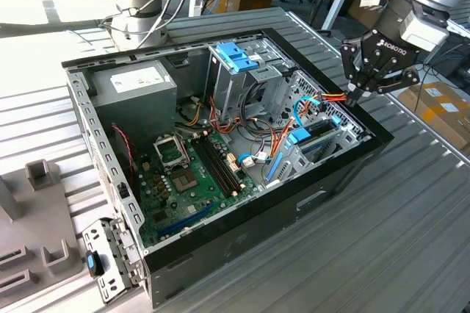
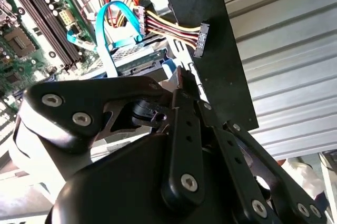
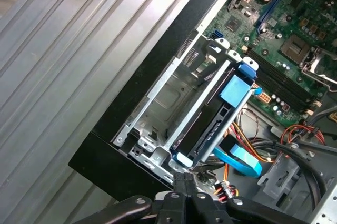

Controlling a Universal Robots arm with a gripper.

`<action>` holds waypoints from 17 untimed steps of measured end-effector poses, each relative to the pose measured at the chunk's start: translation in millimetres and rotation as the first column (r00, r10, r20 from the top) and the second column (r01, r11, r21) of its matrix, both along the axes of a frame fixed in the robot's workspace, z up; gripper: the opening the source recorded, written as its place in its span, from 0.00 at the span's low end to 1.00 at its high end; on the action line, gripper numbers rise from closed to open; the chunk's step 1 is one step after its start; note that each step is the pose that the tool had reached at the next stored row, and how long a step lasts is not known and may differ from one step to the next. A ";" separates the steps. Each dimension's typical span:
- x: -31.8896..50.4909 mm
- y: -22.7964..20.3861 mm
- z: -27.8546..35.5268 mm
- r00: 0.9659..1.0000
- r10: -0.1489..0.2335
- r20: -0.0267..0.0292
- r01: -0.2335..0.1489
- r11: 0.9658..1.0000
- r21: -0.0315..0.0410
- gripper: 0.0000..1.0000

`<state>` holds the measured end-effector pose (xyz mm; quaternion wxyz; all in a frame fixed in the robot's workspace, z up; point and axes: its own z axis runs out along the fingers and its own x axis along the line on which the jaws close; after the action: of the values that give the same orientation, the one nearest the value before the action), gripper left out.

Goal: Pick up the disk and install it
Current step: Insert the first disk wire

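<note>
We see the gripper w/ fingers pressed together, tips clear of the disk end. Disk sits in its bay inside the computer case.

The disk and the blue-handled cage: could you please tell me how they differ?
The disk lies low in a bay at the case's edge on the exterior view's right; the cage stands taller near the far wall. The disk is dark with thin light-blue rails; the cage is grey metal under a broad blue handle. Both carry blue plastic inside the case.
</note>
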<state>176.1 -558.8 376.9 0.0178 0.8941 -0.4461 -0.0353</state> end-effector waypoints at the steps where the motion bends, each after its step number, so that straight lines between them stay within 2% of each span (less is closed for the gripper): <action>1: 0.0 0.0 0.0 1.000 0.007 0.000 -0.007 1.000 0.000 0.11; 9: 0.2 0.0 0.0 0.998 0.061 0.000 -0.061 0.998 0.000 0.11; 17: 0.6 0.0 0.0 0.992 0.125 0.000 -0.125 0.992 0.000 0.11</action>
<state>176.7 -558.8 376.9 0.0200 0.9203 -0.3891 -0.0341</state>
